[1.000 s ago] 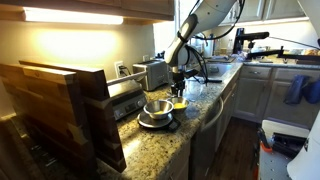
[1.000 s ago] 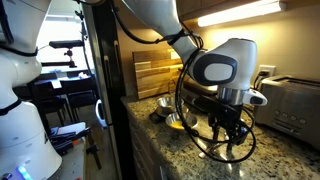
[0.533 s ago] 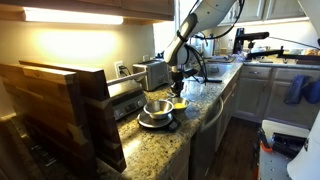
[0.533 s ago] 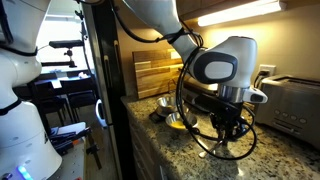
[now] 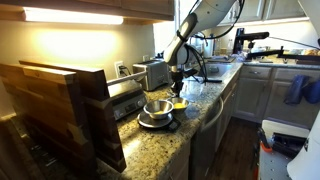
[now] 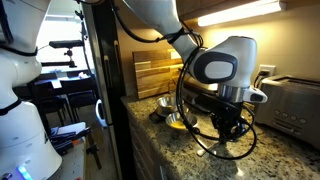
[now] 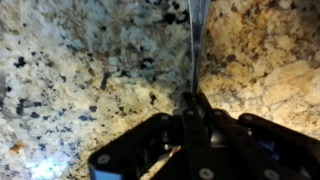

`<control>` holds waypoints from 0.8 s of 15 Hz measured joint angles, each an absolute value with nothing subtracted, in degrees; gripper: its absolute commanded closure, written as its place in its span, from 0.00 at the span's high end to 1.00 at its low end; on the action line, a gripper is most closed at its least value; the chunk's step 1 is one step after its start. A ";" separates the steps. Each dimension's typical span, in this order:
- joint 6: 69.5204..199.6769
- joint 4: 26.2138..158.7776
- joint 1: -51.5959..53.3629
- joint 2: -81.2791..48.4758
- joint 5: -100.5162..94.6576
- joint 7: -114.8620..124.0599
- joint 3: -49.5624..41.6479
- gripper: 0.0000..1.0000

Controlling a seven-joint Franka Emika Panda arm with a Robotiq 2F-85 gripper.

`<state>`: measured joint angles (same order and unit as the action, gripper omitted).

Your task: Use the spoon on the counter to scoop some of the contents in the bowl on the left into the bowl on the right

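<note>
The speckled granite counter [image 5: 150,148] is seen in both exterior views and fills the wrist view [image 7: 80,70]. The white arm [image 6: 220,68] is bent down over it. In an exterior view, wooden cutting boards [image 5: 60,105] are stood at about nine o'clock from the bowls, and a toaster [image 5: 150,72] is set against the wall at about twelve o'clock from them.

A steel bowl [image 5: 157,108] is placed on a dark plate [image 5: 152,122]. A smaller steel bowl with yellow food in it is found just beside it at three o'clock. In an exterior view the larger bowl [image 6: 163,102] is seen at eleven o'clock from the smaller bowl [image 6: 176,121].

The gripper [image 5: 179,88] is held low, at twelve o'clock from the smaller bowl. In an exterior view the gripper [image 6: 228,130] is placed at three o'clock from that bowl, close above the granite.

In the wrist view the gripper [image 7: 190,103] is clenched on the thin metal handle of the spoon [image 7: 193,50], which is pointed straight to twelve o'clock across the granite. The spoon's far end is cut off by the frame edge. Whether the spoon is touching the counter cannot be told.
</note>
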<state>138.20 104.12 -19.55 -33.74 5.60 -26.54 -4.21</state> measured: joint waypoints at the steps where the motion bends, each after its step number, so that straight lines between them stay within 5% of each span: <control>1: 138.19 104.12 -19.55 -33.72 5.60 -26.54 -4.19 0.07; 12: 138.06 107.02 -19.48 -27.33 5.58 -28.95 -3.05 0.06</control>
<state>138.06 107.02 -19.48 -27.33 5.58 -28.95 -3.05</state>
